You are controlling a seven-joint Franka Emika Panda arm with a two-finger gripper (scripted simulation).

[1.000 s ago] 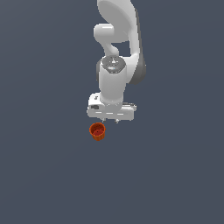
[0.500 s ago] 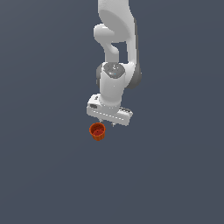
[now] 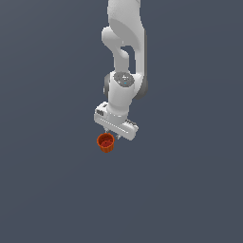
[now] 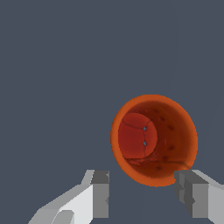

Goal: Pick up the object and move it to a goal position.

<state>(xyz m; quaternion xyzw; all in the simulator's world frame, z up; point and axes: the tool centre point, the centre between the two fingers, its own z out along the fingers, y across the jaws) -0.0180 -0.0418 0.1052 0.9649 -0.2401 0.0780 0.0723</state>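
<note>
While the gripper (image 3: 116,136) hangs low over the plain grey floor (image 3: 190,190), the cup (image 3: 106,142) sits just beside it, slightly toward the exterior view's left and nearer the camera, upright with its round rim facing up. From the wrist view the cup (image 4: 153,140) shows its open mouth and narrower base inside, and the two fingertips (image 4: 100,194) stand spread apart, one to each side, with the cup's rim lying partly between them but offset toward one finger; that finger seems close to the rim, though whether it touches I cannot tell. Nothing is held between the jaws.

My reading is that the approach-and-align step is in hand: the arm is near the cup but the grasp has not begun. No goal marker is visible in either view, so where the cup must end up cannot be told.

The next move seems to call for a small sideways correction so the cup sits centred between the fingers, then a further descent until the pads flank the wall below the rim, and only then a closing squeeze. The tapering wall may let the cup slip or tip if one finger arrives first, so centring matters
</note>
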